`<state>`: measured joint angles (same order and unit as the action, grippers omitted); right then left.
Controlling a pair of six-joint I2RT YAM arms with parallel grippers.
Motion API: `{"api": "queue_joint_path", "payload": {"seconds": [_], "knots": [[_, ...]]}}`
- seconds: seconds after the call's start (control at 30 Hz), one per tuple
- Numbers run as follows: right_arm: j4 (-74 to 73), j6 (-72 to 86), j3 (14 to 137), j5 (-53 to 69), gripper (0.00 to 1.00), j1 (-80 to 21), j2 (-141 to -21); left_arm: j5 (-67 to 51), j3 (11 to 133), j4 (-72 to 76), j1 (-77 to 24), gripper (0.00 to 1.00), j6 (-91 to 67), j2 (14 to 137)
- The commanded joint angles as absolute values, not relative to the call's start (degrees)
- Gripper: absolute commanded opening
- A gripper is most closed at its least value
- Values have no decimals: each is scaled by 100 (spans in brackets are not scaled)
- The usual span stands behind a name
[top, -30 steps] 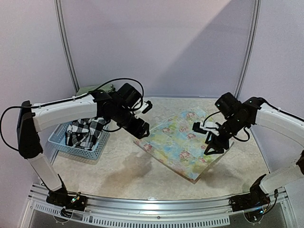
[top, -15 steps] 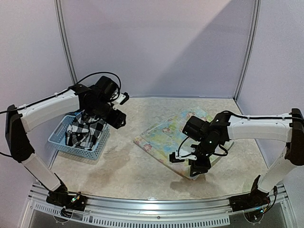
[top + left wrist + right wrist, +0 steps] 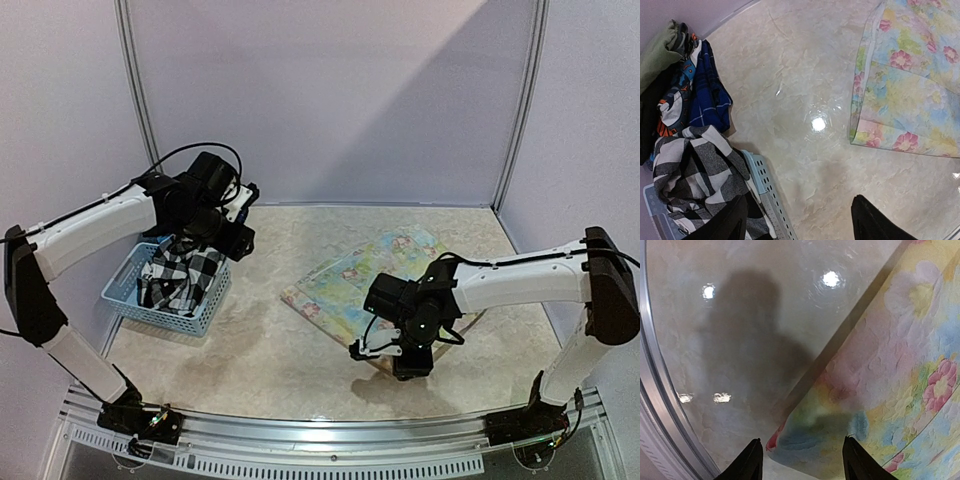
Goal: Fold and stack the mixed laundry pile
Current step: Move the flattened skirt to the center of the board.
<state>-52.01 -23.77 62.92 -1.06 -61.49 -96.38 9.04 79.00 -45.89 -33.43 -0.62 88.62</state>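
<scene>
**Near corner of the floral cloth lies under the right gripper**

The pale floral cloth is spread flat on the right half of the table. It is turned diagonally, so that one corner points at the near edge. As it lies it looks close to square, and its long axis cannot be told with confidence.

The right gripper is held low over that near corner. Its fingers are seen apart, one on either side of the corner tip, and nothing is clamped between them. Whether the fingertips touch the fabric cannot be made out. From this gripper the cloth runs away toward the far right corner of the table, so any fold taken from here would, it is judged, be carried along that diagonal.

The rest of the mixed laundry pile is found at the left edge. The checked shirt is heaped in the light blue basket, and the dark blue printed piece and the olive-green piece lie just beyond it.

The left gripper is poised above the basket rim with its fingers spread and empty. The shirt lies just to one side of its fingers. The left arm is the nearer one to the pile, while the right arm is the nearer one to the cloth.
</scene>
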Motion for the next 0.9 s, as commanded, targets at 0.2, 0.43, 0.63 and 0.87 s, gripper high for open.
{"api": "queue_joint_path", "payload": {"seconds": [0.2, 0.43, 0.63, 0.87], "knots": [[-5079, -2104, 6218, -442, 50, -6529, -10075, 1088, 8183, -4440, -3114, 72, 122, 9160], [-5373, -2089, 6223, -1137, 12, -6538, -9995, 1005, 8434, -4394, -3107, 71, 494, 9557], [-5779, -2429, 5784, -1571, 0, -6538, -9360, -483, 8281, -4317, -3228, 63, 1506, 9755], [-5928, -2981, 4796, -1622, 0, -6472, -8220, -1801, 7529, -3876, -3687, 63, 2647, 9528]]}}
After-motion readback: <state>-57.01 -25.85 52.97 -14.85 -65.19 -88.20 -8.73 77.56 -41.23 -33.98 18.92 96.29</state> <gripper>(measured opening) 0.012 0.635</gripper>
